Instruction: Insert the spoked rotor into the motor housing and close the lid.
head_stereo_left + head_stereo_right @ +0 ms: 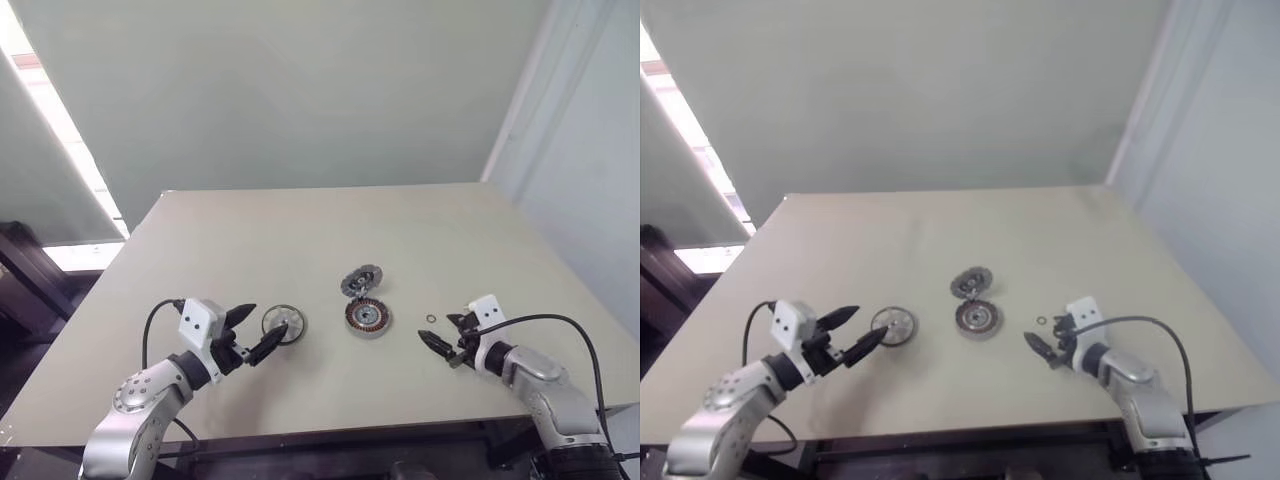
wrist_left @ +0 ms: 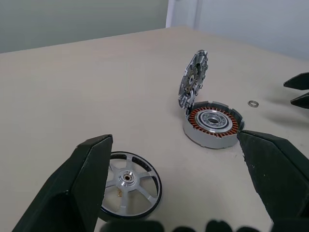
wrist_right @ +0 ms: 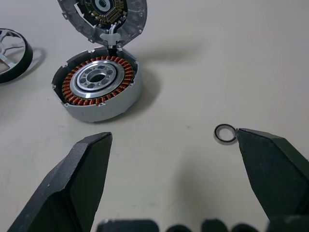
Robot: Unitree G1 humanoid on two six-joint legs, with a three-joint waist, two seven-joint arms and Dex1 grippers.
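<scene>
Left wrist view: the left gripper (image 2: 176, 188) has its two black fingers (image 2: 77, 186) spread wide, holding nothing, poised just above the desk (image 2: 96, 82).
Left gripper and rotor: the spoked rotor (image 2: 129, 184) lies flat on the desk just beyond and between the fingers, nearer one of them, not touched; dark rim, silvery spokes, bright hub.
Right gripper: the right gripper (image 3: 174, 183) also stands wide apart and empty, low over the desk.
O-ring: a tiny black o-ring (image 3: 224, 134) lies just beside one right fingertip; whether it touches cannot be told.
Motor housing: the motor housing (image 3: 99, 87) sits upright on the desk ahead of the right gripper, copper-brown windings showing round a silver centre, open on top.
Lid: the lid (image 3: 104, 17) stands raised at the housing's far edge, tilted back, joined there by a small white piece, its inner face toward the right gripper.
Head views: the housing (image 1: 367, 317) is at mid-desk, the rotor (image 1: 284, 323) to its left near the left gripper (image 1: 262, 333), the right gripper (image 1: 440, 340) to its right, the o-ring (image 1: 430, 319) between.
</scene>
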